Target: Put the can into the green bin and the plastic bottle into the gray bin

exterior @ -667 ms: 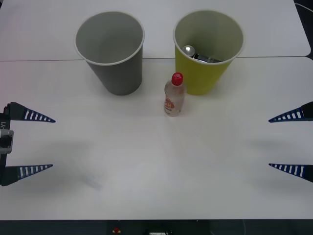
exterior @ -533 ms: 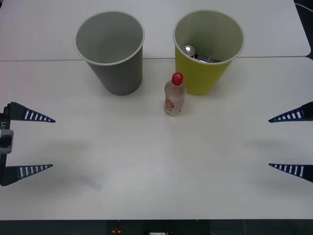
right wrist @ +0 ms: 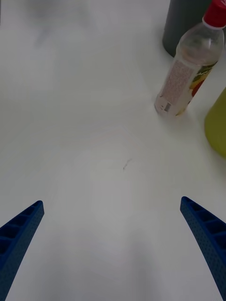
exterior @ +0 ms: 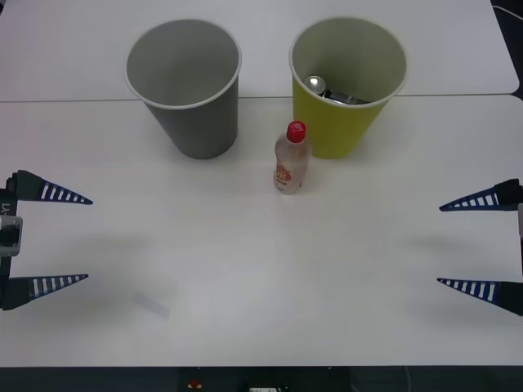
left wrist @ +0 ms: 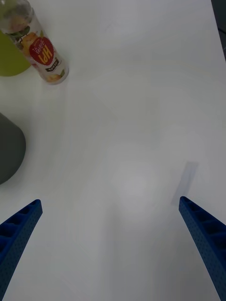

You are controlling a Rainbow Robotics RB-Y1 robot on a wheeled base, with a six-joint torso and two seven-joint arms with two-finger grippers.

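Looking over the counter (exterior: 261,269), we take the plastic bottle (exterior: 291,160) as our landmark: it stands upright, red cap up, just in front of the gap between the two bins. The gray bin (exterior: 185,86) sits behind and to the robot's left of the bottle, the green bin (exterior: 346,83) behind and to its right, close beside it. The can (exterior: 328,91) lies inside the green bin, silver top showing.

We note the left claw (exterior: 75,239) high over the counter, well to the bottle's left and nearer the robot, fingers spread wide and pointing inward. The right claw (exterior: 451,243) mirrors it, well to the bottle's right, fingers likewise apart and holding nothing.

Between the claws and in front of the bottle the counter is bare white. A seam crosses the counter behind the bottle, at the bins.
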